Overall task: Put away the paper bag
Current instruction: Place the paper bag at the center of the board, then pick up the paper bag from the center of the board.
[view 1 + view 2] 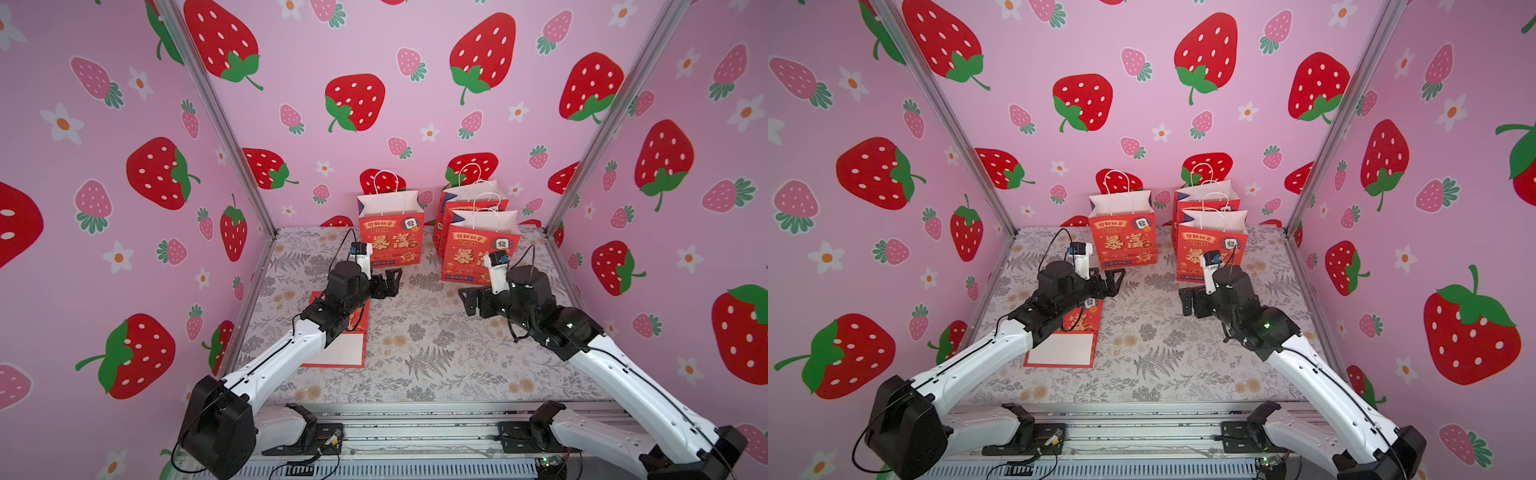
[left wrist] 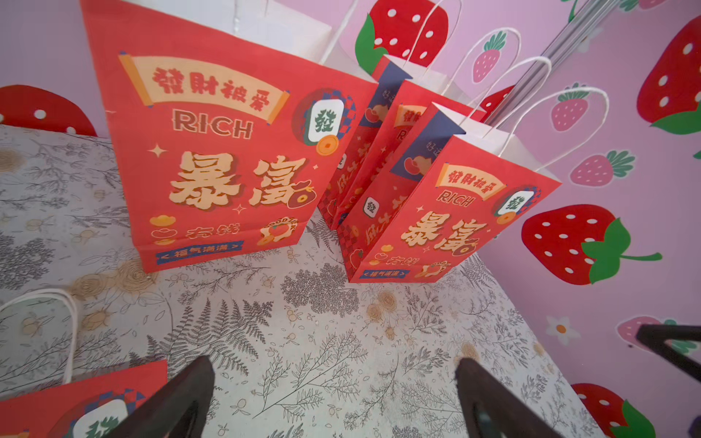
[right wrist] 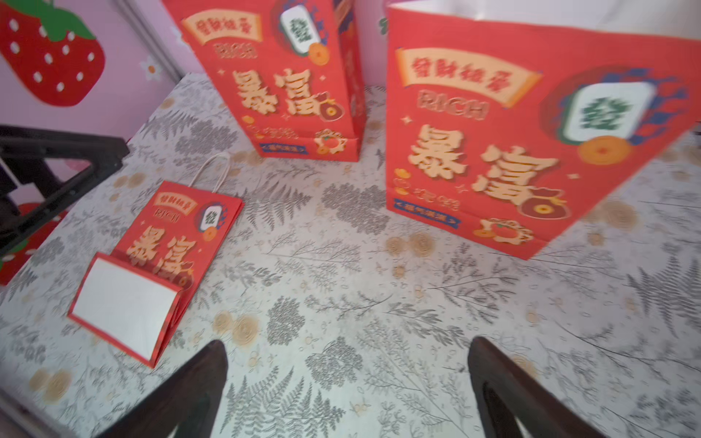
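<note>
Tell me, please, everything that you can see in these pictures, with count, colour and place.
Standing paper bags: three, red with white handles, upright at the table's back; one alone, two close together, one in front of the other.
Flat paper bag: one, red with a white base panel, lying on the table under the left arm.
Table: one, pale cover with grey leaf print, centre.
Walls: three, pink with strawberries, around the table.
Frame posts: two, silver, back corners.
Left arm: one, white and black, reaching in from the front.
Right arm: one, same colours, likewise.
Left fingers: two, black, apart, empty.
Right fingers: two, black, apart, empty.
</note>
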You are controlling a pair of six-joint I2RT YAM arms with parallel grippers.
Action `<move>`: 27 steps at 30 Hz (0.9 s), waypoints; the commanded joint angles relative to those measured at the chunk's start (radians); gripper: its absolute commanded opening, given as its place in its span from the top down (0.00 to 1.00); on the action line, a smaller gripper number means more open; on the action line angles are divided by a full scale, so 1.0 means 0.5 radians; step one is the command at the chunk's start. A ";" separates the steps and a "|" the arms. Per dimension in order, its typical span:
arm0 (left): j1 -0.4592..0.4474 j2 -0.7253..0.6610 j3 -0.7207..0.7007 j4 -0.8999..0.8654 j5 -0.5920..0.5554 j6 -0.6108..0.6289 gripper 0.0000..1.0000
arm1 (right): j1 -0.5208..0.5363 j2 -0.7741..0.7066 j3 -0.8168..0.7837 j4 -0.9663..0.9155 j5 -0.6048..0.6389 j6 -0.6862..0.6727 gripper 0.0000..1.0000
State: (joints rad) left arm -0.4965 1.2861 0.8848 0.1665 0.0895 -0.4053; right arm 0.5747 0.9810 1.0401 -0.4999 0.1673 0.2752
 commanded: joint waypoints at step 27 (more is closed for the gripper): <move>-0.118 0.183 -0.149 0.182 0.157 0.084 0.01 | -1.265 0.355 -0.085 0.895 -1.286 0.209 0.10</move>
State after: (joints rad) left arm -0.5510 1.3956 0.7898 0.2512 0.1894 -0.3870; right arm -0.0547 1.1316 1.0073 -0.2150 -0.3164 0.3298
